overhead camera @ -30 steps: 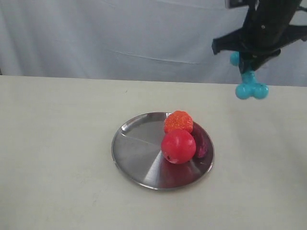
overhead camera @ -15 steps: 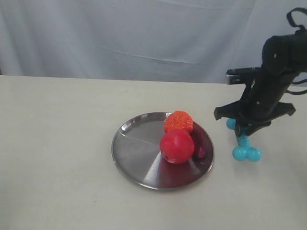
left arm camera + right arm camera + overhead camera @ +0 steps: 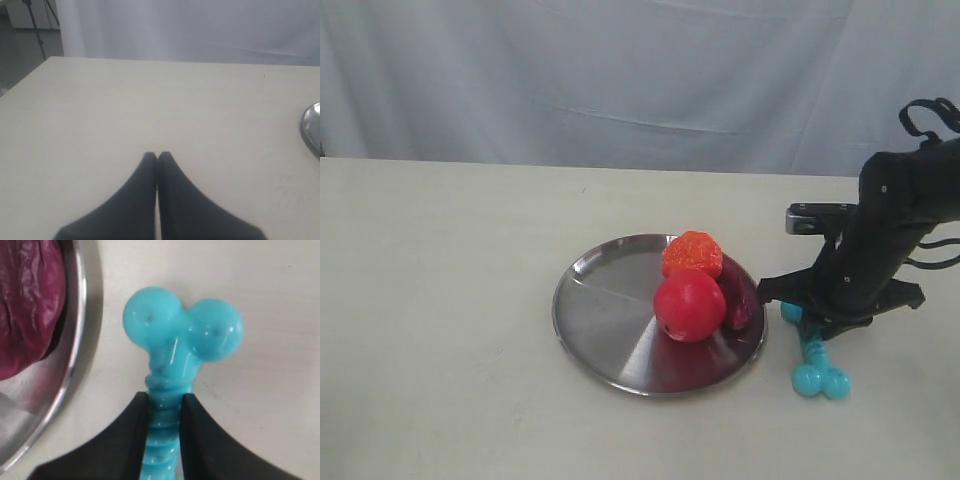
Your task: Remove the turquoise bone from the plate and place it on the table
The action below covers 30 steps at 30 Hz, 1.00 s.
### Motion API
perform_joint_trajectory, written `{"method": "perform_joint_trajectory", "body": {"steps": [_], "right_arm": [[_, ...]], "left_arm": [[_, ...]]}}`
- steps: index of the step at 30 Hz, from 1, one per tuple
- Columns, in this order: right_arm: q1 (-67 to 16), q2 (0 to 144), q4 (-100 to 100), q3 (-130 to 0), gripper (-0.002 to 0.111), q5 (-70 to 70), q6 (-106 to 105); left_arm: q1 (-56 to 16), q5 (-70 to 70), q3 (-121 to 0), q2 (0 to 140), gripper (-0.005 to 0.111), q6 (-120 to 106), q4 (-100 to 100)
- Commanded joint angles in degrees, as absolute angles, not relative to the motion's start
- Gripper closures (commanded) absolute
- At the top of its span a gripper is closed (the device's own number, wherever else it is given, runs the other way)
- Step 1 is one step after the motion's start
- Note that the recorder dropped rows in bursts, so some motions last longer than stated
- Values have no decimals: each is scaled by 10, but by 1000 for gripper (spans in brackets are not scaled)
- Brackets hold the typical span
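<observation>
Entry, as I read it from my station:

1. Turquoise bone (image 3: 817,365): off the plate (image 3: 610,320) and just beside its rim, on the right-arm side, not touching it. It is down at the table (image 3: 440,300). I cannot tell whether it rests on the surface or hangs just above it.
2. Right gripper (image 3: 812,335): low over the table, fingers pinching the bone's ribbed shaft; the wrist view shows a finger on each side of the ribs.
3. Left gripper (image 3: 158,156): fingertips pressed together with nothing between them, over bare tabletop, well apart from the plate.
4. Plate contents: one red ball (image 3: 691,305), one orange toy (image 3: 692,253), one dark purple piece (image 3: 740,300). No bone.

Status, my judgement: removal from the plate is done and the carry is done. Left to do: spread the right fingers and lift clear without dragging the bone against the rim.
</observation>
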State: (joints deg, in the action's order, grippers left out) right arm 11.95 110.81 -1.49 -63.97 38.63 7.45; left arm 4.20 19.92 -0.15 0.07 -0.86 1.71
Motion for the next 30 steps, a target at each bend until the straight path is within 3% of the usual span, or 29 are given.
{"method": "perform_joint_trajectory", "body": {"steps": [1, 15, 17, 19, 21, 24, 30], "right_arm": [[118, 1099, -12, -599, 108, 380, 77], [118, 1097, -10, -592, 108, 342, 75], [118, 1092, -10, -592, 98, 342, 73], [118, 1081, -10, -592, 82, 342, 66], [118, 1066, -10, -592, 58, 342, 65], [118, 1032, -10, -592, 33, 343, 53], [118, 922, -10, -592, 34, 347, 38]], "left_arm": [[45, 196, 0, 0, 107, -6, 18], [45, 196, 0, 0, 107, -6, 18], [45, 196, 0, 0, 107, -6, 18], [45, 196, 0, 0, 107, -6, 18], [45, 196, 0, 0, 107, -6, 18], [45, 196, 0, 0, 107, -6, 18], [45, 196, 0, 0, 107, -6, 18]]}}
